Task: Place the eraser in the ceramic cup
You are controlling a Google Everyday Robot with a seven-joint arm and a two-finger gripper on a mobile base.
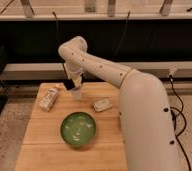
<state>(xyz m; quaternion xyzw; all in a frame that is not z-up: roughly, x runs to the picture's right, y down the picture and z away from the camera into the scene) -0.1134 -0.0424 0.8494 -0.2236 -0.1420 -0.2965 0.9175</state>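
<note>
Camera view, single frame. A wooden desk (pixel 44 145) carries the objects; the robot's white arm (pixel 139 105) enters from the lower right and fills that side of the view.

Eraser: not visible. The arm's bulk covers the right edge of the desk, so its place, long axis and heading cannot be told.

Cup (pixel 77 93): whitish, upright, standing at the far middle of the desk, just right of the carton (pixel 48 97). Its upper part is overlapped by the gripper, so the rim is not distinct.

Gripper (pixel 72 84): positioned directly above the cup, clear of its top, pointing downward. The jaws merge with a dark fitting and the cup's pale surface; how far they stand apart cannot be told, and whether they hold anything cannot be told.

Arm pose: the thick lower segment rises from the lower right, the forearm runs up and to the left across the desk's far right corner, bends at a rounded joint high over the desk's far edge, and the last short link drops straight down to the gripper.

Other items on the desk: the carton lies on its side at the far left, long axis tilted toward the near left. A flat white block (pixel 102 105) lies right of the cup, near the arm. A green bowl (pixel 78 129) sits in the middle, nearer the camera than the cup, apart from it.
</note>
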